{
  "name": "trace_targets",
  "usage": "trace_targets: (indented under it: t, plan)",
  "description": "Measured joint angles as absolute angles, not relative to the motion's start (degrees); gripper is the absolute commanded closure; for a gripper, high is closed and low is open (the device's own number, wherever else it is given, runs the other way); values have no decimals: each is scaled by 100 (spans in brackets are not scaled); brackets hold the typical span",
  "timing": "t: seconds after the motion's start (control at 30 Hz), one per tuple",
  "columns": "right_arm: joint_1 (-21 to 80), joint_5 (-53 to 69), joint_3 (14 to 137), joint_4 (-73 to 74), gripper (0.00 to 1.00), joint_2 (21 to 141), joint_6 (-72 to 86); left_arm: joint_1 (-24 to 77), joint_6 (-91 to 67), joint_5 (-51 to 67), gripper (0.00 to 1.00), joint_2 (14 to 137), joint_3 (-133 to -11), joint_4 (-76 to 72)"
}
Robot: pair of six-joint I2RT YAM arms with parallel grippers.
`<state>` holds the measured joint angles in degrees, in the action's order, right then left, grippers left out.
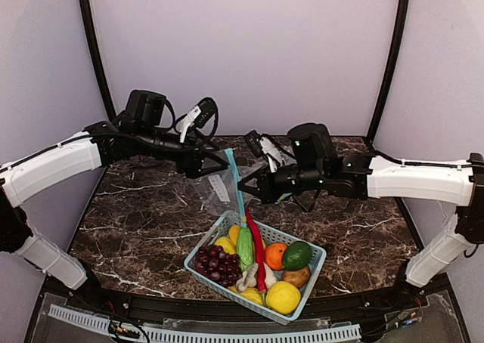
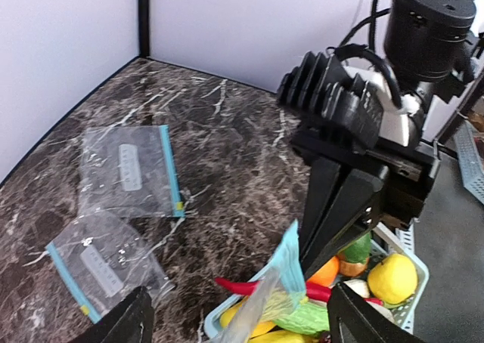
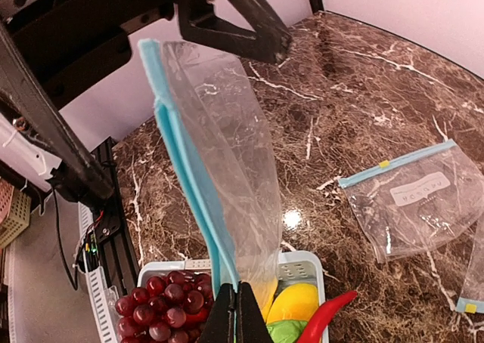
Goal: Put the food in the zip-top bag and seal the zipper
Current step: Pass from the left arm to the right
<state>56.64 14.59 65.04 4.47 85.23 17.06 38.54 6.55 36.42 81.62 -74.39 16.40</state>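
The orange (image 1: pixel 275 255), avocado (image 1: pixel 297 255) and gourd (image 1: pixel 246 246) lie unpacked in the basket (image 1: pixel 227 292); above it, the right end effector (image 1: pixel 246 191) clamps the zip-top bag (image 1: pixel 215 188) by its zipper (image 1: pixel 236 183), and the left end effector (image 1: pixel 203 165), fingers apart, likely must grip a lip to open it.

The right tool (image 1: pixel 246 191) holds the zip-top bag (image 1: pixel 216 187) above the basket (image 1: pixel 316 266); left tool (image 1: pixel 206 165) alongside

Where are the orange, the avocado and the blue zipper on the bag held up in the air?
orange (image 1: pixel 276 255): top external view, centre of its round upper face.
avocado (image 1: pixel 297 255): top external view, middle of its dark green skin.
zipper (image 3: pixel 187 178): right wrist view, midway along the light blue strip.
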Motion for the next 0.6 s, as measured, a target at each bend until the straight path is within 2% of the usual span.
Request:
trace_targets:
  t: [0.27,0.43,0.6]
  plan:
    - [5625,864,6853,770,100,8930,2460,4003,650,2005,19,7529,-7105,1363]
    - [5621,757,6949,819,100,9039,2762,4300,333,1817,25,7802,-7144,1293]
    - [5621,768,6965,797,100,9039,2906,4346,-213,1994,27,8340,-7185,1299]
